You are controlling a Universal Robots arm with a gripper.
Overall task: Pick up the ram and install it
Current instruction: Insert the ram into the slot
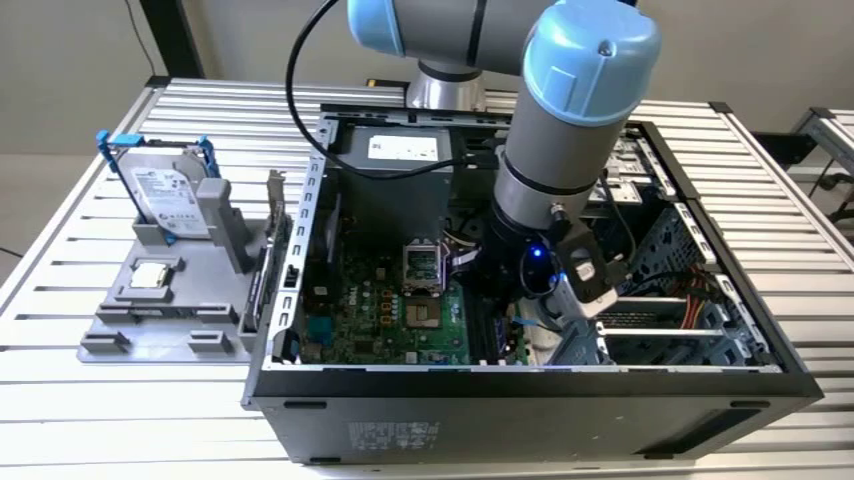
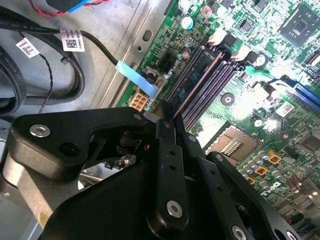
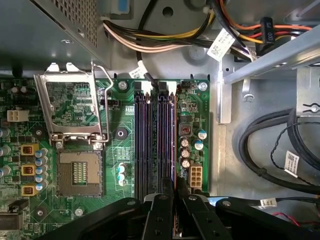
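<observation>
Slatted metal tabletop carries the open black computer case that I am working in, with the grey-and-blue arm reaching down into it over the green motherboard. Beside the case a grey holder keeps a silver hard drive in a blue frame. My black claw pinches the long, thin ram stick, standing edge-down at the dark memory slots.

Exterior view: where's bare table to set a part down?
Bare table slats: in front of the gray fixture, at the exterior view's left of the case. Crowded: inside the case, where the gripper grips the ram over the motherboard.
</observation>
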